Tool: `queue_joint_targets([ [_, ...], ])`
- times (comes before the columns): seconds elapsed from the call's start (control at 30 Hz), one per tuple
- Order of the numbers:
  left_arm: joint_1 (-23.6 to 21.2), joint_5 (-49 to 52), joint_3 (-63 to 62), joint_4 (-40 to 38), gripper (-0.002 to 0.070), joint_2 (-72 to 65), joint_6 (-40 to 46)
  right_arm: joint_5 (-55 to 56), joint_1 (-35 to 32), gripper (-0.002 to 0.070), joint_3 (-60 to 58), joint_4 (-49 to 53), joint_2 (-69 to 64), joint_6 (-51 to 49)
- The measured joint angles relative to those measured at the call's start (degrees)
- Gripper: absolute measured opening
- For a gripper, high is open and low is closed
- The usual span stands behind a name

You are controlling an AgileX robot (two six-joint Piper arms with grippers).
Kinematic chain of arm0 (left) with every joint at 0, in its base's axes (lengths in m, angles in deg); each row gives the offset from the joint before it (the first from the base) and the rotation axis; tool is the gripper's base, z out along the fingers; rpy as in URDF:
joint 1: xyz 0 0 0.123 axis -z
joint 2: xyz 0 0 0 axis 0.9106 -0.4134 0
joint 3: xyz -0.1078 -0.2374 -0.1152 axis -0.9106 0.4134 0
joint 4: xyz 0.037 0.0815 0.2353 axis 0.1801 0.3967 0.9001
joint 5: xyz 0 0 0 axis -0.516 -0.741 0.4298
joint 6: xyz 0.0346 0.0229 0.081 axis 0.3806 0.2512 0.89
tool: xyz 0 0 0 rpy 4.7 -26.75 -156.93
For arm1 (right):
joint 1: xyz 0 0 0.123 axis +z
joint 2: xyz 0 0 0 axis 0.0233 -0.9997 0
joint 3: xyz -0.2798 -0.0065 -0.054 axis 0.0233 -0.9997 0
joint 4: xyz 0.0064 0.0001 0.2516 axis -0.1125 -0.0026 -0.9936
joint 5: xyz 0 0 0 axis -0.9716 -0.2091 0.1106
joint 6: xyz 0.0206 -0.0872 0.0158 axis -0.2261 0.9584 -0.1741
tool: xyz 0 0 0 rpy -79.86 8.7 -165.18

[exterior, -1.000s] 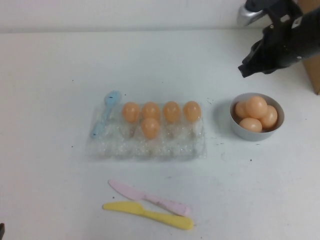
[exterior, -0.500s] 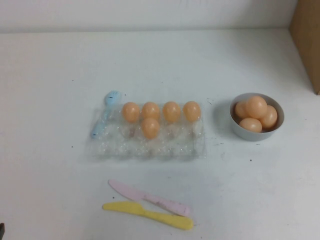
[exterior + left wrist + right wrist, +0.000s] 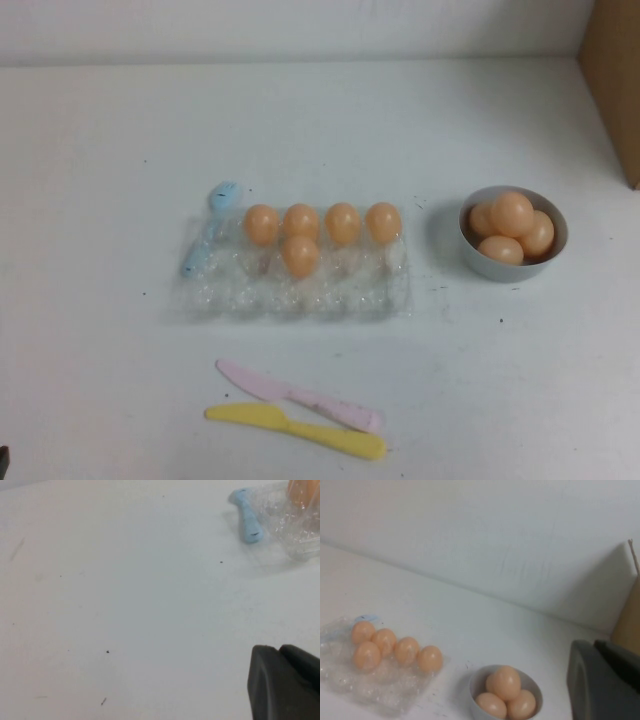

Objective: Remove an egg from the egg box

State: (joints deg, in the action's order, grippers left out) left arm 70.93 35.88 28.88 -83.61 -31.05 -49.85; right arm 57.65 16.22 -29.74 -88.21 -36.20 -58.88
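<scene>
On the white surface (image 3: 100,150), going left to right: a pale blue plastic spoon (image 3: 208,232) is lying w/ its handle end under the left edge of the clear crinkly plastic egg box (image 3: 295,270). Inside the box, four orange-tan eggs are sitting in the far row; a fifth, the smooth orange-tan egg (image 3: 300,256), is sitting in the middle row, just in front of the 2nd far-row egg. Near row is showing only bare cups. In front of the box, a pink plastic knife (image 3: 296,394) and a yellow plastic knife (image 3: 295,429) are lying side by side, touching. Right of the box, apart from it, a round grey bowl (image 3: 487,262) is holding four more eggs. A brown cardboard box (image 3: 612,80) is standing at the far right edge.

Nothing is hanging over the egg box in the high view; only the left hand's tip is showing there, at the bottom-left corner.

Left wrist view: left hand (image 3: 287,682) is hovering low over bare surface, spoon and box corner beyond it; spread or pressed together – can't tell. Right wrist view: right hand (image 3: 605,680) is raised, off to the bowl's right, fingers pressed together, gripping nothing.
</scene>
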Motion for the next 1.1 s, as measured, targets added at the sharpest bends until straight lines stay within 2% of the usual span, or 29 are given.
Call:
queue_joint_targets([
  [0.37, 0.0, 0.0, 0.0, 0.0, -0.0004, 0.0, 0.0, -0.1, 0.0, -0.0018, -0.7, 3.0, 0.6, -0.4],
  [0.5, 0.0, 0.0, 0.0, 0.0, -0.0004, 0.0, 0.0, 3.8, -0.5, -0.0018, -4.1, 4.4, 1.0, -2.9],
  [0.6, 0.0, 0.0, 0.0, 0.0, -0.0004, 0.0, 0.0, 7.1, -3.7, -0.0018, -9.1, 5.3, 2.7, -6.3],
  [0.87, 0.0, 0.0, 0.0, 0.0, -0.0004, 0.0, 0.0, 8.9, -17.4, -0.0018, -22.7, 5.4, 11.1, -8.5],
  [1.1, 0.0, 0.0, 0.0, 0.0, -0.0004, 0.0, 0.0, 8.2, -18.1, -0.0018, -30.9, 5.4, 17.8, -13.5],
])
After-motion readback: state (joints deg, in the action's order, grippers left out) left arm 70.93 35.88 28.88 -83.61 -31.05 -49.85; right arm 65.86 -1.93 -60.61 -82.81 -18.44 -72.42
